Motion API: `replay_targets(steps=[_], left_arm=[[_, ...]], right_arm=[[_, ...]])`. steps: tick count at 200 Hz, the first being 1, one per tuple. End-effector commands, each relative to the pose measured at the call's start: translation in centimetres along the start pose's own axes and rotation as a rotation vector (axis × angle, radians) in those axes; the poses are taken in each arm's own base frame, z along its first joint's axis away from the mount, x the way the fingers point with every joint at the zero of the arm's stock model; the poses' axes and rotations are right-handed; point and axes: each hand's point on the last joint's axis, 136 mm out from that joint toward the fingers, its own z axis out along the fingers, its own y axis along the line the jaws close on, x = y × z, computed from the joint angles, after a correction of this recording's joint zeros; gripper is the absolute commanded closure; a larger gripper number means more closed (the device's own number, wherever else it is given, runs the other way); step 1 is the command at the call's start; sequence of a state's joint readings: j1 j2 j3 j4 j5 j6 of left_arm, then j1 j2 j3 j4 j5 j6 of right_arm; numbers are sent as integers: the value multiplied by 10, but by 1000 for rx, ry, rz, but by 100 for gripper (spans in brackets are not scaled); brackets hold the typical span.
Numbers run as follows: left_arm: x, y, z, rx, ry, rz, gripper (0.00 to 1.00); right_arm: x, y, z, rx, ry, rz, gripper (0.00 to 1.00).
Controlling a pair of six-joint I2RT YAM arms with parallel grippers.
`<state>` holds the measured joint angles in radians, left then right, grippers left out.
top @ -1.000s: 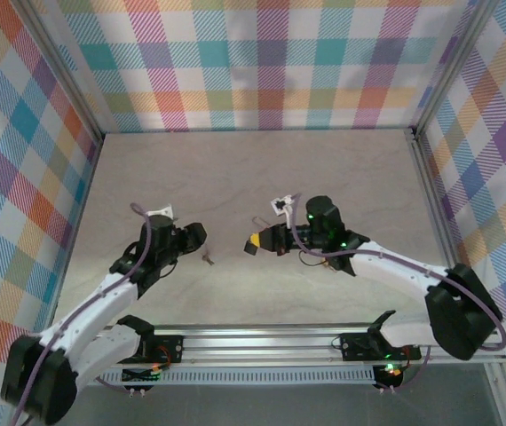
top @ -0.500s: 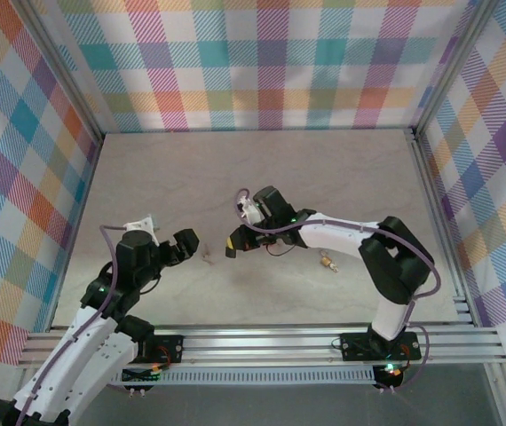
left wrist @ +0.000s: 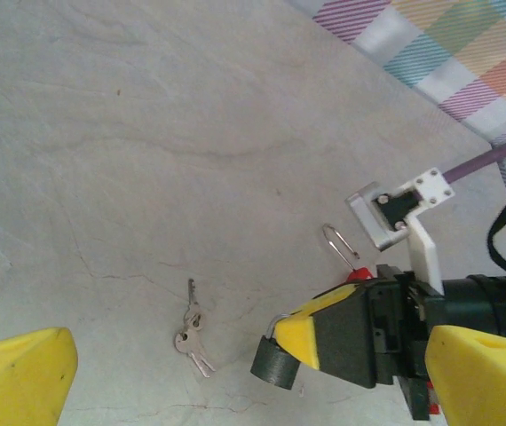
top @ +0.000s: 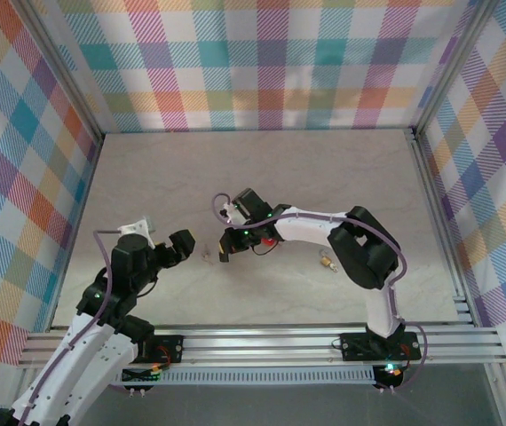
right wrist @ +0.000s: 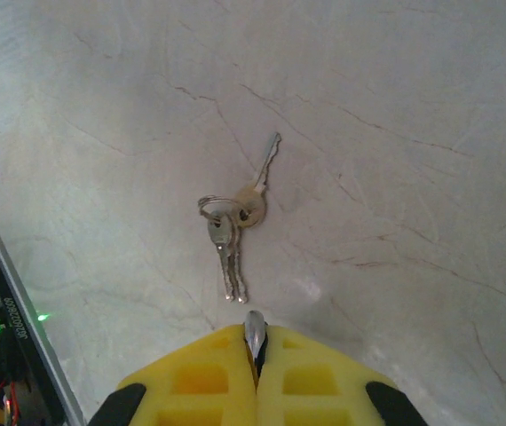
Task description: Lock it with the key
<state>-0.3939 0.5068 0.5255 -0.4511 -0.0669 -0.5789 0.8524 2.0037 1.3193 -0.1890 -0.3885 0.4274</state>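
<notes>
Two grippers crowd the keys [right wrist: 235,217]: left gripper [top: 183,248] gaping w/ keys just ahead, right gripper [right wrist: 255,355] clamped shut beside 'em, so I'd drop L straight & pinch one key.

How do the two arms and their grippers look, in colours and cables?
The left arm and right arm have white shells with black joints, and a purple cable runs along each. The left gripper and right gripper are black with yellow fingers. A white bracket sits on each wrist; green lights glow on the right arm.
</notes>
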Motion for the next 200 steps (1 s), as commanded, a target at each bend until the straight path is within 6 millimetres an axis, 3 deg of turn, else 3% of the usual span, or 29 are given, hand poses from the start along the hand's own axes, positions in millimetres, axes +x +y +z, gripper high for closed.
replay_targets(steps=[1,102,200], left_arm=[[4,10,1,-33,3,12,0],[9,9,4,-17,13,6,0],[11,9,6,-9,16,4,0]], right_arm=[[-6,7,5,-10,9,-29,100],[-12,2,26,-20,36,-10,100],[-9,0,28,-18,50,-5,100]])
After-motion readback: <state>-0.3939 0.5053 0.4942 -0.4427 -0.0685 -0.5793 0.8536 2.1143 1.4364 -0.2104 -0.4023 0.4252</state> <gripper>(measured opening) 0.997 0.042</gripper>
